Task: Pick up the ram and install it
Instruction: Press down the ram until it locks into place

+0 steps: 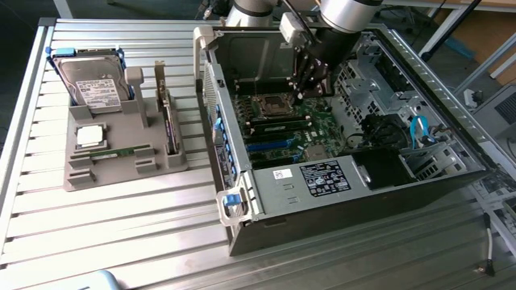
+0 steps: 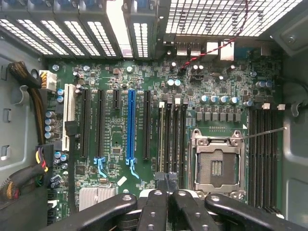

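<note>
1. Where the ribbed metal worktop (image 1: 121, 217) reaches the exterior view's left, a grey holder tray (image 1: 121, 158) stands on it with several parts in its slots
2. At the tray's back a hard drive (image 1: 90, 84) in a blue-edged carrier leans upright; in front of it a square silver processor chip (image 1: 90, 136) lies flat in a recess
3. Just in front of the chip a ram (image 1: 121, 151), a thin green stick, lies lengthwise in a narrow slot of the tray; along the tray's side nearest the case a dark expansion card (image 1: 168, 118) stands on edge
4. Right of the tray the open computer case (image 1: 339, 199) lies on its side, the green motherboard (image 1: 303, 130) exposed within, the empty processor socket (image 1: 272, 107) near its far end
5. In the case's nearer corner sit a black box (image 1: 385, 168) and blue cables (image 1: 419, 132)
6. The arm comes down into the case from above, with the gripper (image 1: 313, 84) just beside the socket; in the wrist view the black fingers (image 2: 154, 207) are clenched together over the memory slots (image 2: 171, 137) next to the socket, and nothing is pinched between them
7. Dark sticks are seated in the slots (image 2: 263, 154) on the socket's other side
</note>
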Motion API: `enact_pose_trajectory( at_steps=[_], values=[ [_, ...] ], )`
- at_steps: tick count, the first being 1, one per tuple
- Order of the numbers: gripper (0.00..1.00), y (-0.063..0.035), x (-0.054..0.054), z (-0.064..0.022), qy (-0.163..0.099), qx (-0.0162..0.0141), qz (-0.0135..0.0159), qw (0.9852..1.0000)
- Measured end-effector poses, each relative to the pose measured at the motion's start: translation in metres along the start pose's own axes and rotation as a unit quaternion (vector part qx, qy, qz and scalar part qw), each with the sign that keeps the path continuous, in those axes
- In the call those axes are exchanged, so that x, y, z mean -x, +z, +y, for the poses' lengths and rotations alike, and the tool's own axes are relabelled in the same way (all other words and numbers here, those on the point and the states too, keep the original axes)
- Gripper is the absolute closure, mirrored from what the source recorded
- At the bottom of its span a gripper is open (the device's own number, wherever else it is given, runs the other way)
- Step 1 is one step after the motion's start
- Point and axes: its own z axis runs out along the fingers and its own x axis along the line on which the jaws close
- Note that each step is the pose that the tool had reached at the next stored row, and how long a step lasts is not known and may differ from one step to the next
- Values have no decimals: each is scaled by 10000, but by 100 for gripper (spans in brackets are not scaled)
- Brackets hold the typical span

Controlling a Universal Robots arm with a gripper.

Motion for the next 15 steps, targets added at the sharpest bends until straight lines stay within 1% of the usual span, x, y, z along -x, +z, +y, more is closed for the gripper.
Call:
enact_pose_trajectory(
  at_steps=[3,11,15],
  values=[
    [90,0,0,1,-2,-2,1,10000],
    [90,1,0,23,-71,-29,8,10000],
    [90,2,1,39,-129,-48,13,9999]
  ],
)
